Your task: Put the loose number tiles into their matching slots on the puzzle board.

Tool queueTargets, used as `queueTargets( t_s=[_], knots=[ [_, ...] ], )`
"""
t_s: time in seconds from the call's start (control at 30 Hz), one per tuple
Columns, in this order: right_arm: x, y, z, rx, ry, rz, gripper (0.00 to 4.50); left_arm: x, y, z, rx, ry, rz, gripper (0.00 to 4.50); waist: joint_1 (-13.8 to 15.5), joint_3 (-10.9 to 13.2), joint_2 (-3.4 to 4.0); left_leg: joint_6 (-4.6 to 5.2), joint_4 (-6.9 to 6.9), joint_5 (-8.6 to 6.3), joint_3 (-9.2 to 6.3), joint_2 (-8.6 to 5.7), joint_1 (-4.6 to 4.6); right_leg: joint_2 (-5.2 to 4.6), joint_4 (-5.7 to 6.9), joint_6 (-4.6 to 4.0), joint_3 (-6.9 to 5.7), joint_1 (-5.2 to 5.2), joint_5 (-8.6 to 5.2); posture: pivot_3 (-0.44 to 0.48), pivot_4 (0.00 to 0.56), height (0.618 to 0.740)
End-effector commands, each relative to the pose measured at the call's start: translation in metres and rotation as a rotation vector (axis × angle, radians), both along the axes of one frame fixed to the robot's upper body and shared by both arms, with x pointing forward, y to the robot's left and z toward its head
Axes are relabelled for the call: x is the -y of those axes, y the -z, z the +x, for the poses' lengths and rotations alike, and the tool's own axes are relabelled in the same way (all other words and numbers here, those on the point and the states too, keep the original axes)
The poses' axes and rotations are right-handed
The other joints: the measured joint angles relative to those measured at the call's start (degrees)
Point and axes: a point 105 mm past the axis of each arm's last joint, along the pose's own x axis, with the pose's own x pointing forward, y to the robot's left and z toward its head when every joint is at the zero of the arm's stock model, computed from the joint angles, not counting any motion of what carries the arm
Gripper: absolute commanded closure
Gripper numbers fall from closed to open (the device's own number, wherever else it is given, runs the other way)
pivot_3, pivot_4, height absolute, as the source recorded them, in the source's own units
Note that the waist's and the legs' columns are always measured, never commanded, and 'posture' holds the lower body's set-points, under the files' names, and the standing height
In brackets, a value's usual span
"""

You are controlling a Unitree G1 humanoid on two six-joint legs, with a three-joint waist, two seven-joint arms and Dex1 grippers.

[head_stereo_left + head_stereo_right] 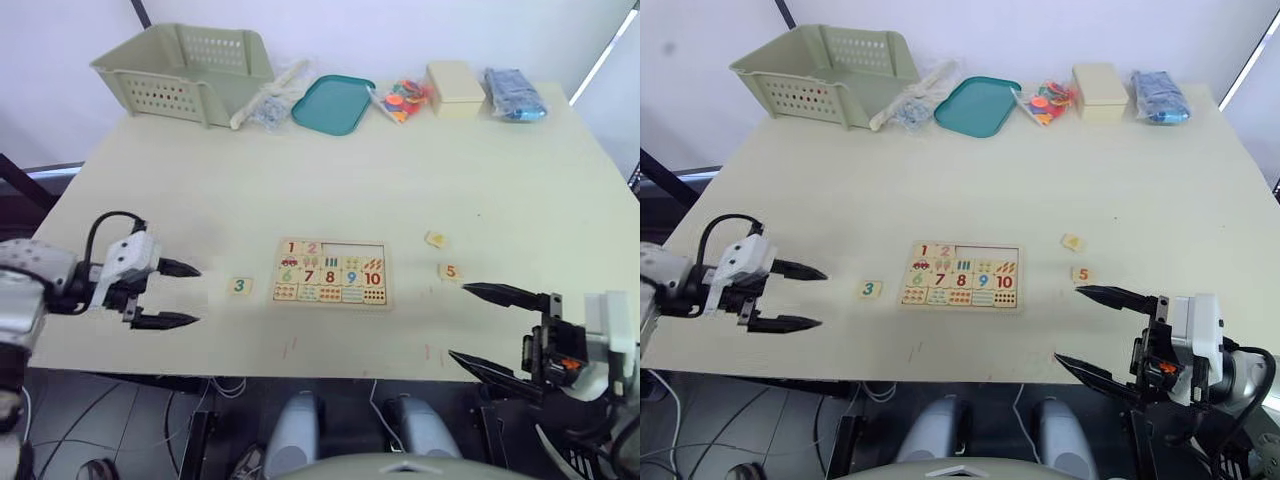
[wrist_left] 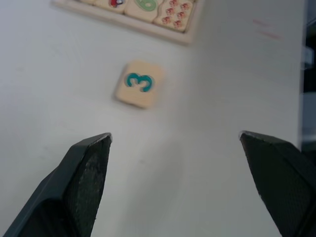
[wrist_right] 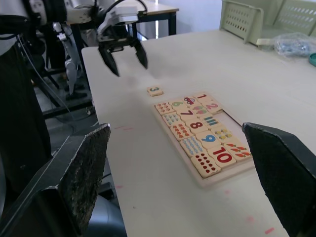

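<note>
On the table (image 1: 200, 200), tile 3 (image 1: 239, 286) lies just beyond the left gripper's (image 1: 182, 295) spread jaws.

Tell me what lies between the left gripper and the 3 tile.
Nothing: bare table runs from the open left gripper to the 3 tile, as the left wrist view shows.

Teal 3 on loose tile (image 1: 239, 286), orange 5 on tile (image 1: 451, 271), puzzle board (image 1: 331, 272) digits 1, 2, apparently 6–10
</note>
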Motion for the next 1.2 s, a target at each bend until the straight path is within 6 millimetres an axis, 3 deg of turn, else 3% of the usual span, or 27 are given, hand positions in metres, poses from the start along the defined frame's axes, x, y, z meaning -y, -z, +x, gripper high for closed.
queueTargets(
  t_s=[0.03,0.4,1.03,1.13,1.2],
  knots=[
    [-0.002,-0.008,-0.006,0.039,-0.002,-0.004,0.0,0.005,0.006,0.009,-0.006,0.084,0.04,0.11,-0.02,0.0,-0.01,0.0,0.0,0.0,0.0,0.0,0.0,-0.01,0.0,0.0,0.0,0.0,0.0,0.0,0.15,0.74],
    [-0.002,-0.004,-0.01,0.029,0.033,-0.009,0.0,0.013,0.017,0.028,-0.004,0.175,0.097,0.11,-0.2,0.01,-0.05,0.0,0.01,0.0,-0.01,0.03,0.0,0.05,0.03,0.0,0.04,-0.01,0.0,0.0,0.15,0.74],
    [-0.002,0.0,-0.012,0.026,0.06,-0.003,0.0,0.02,0.029,0.03,-0.001,0.139,-0.029,0.11,-0.15,0.01,-0.05,0.0,0.04,0.0,-0.02,0.03,0.01,0.04,0.06,0.01,0.03,0.0,0.01,0.0,0.15,0.74],
    [-0.001,0.0,-0.013,0.024,0.062,-0.005,0.0,0.02,0.033,0.029,-0.007,0.138,-0.028,0.83,-0.16,0.01,-0.05,0.0,0.04,0.0,-0.01,0.03,0.01,0.04,0.06,0.0,0.03,0.0,0.01,0.0,0.15,0.74],
    [-0.001,0.0,-0.013,0.022,0.063,-0.005,0.0,0.02,0.034,0.029,-0.007,0.14,-0.026,1.71,-0.16,0.01,-0.05,0.0,0.04,0.0,-0.01,0.03,0.01,0.04,0.06,0.01,0.03,0.0,0.01,0.0,0.15,0.74]
  ],
)
